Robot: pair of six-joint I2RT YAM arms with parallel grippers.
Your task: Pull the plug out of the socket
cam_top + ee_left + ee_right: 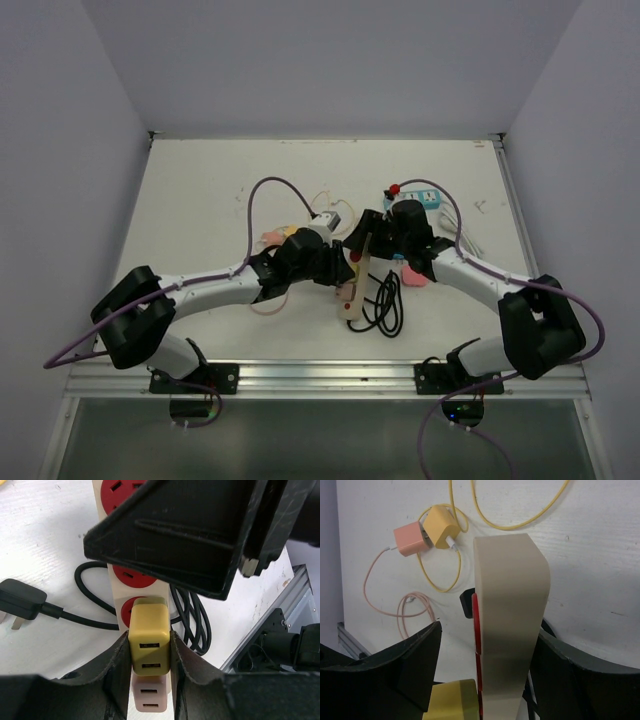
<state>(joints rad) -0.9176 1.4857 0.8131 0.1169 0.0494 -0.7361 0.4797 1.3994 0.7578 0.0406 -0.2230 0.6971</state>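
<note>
Shows the left end effector (pixel 149 641) clamped on the yellow plug (pixel 148 627), seated in a red socket (pixel 127 613) of the cream power strip (pixel 507 625) near the desk's (pixel 200 200) middle. Shows the right end effector (pixel 490 652) with jaws apart, straddling the same strip farther along.
</note>
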